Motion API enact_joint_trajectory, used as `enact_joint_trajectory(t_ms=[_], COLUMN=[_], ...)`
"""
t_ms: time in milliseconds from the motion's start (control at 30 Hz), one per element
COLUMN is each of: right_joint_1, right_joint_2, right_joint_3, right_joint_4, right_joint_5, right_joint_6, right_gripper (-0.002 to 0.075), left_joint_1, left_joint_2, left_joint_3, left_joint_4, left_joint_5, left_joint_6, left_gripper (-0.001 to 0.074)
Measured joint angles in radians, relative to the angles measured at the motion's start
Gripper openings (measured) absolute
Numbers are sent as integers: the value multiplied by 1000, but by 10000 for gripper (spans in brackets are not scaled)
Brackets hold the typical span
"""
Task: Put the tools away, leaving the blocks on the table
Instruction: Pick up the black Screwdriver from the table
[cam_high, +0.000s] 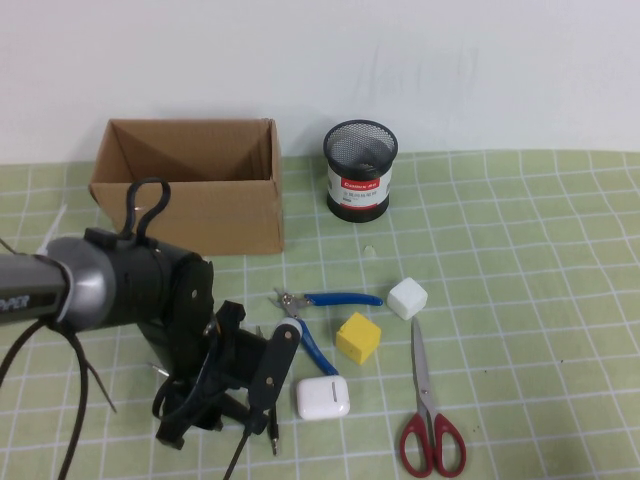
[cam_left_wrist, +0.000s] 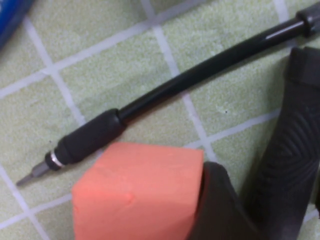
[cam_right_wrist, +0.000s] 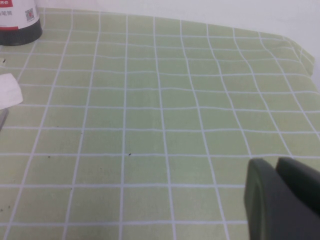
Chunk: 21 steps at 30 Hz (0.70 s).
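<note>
My left gripper (cam_high: 245, 375) is down on the table (cam_high: 520, 300) at the front left. In the left wrist view one of its fingers (cam_left_wrist: 220, 210) shows, and the gripper is still about half open and closing. The orange block (cam_left_wrist: 137, 192) touches that finger, and the thin pen-like screwdriver (cam_left_wrist: 190, 82) lies just beyond. The blue-handled pliers (cam_high: 330, 300), yellow block (cam_high: 358, 337), white block (cam_high: 407, 298) and red-handled scissors (cam_high: 428, 400) lie to the right. My right gripper (cam_right_wrist: 277, 162) is shut and empty over bare mat, out of the high view.
An open cardboard box (cam_high: 190, 205) stands at the back left and a black mesh cup (cam_high: 360, 170) at the back middle. A white earbud case (cam_high: 322, 397) lies beside my left gripper. The mat's right edge (cam_right_wrist: 305, 60) shows in the right wrist view.
</note>
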Motion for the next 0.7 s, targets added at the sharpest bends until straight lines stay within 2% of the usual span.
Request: enact_joint_trajectory(t_ms=[133, 300, 500, 700], right_joint_1=[0, 0, 0, 0], right_joint_2=[0, 0, 0, 0], right_joint_3=[0, 0, 0, 0], right_joint_4=[0, 0, 0, 0], right_joint_5=[0, 0, 0, 0], right_joint_6=[0, 0, 0, 0], right_gripper=[-11, -11, -11, -11], left_joint_1=[0, 0, 0, 0], left_joint_2=[5, 7, -24, -183], left_joint_3=[-3, -8, -4, 0], left_joint_4=[4, 4, -15, -86], left_joint_5=[7, 36, 21, 14], left_joint_6=[2, -12, -158, -352], left_gripper=[344, 166, 175, 175])
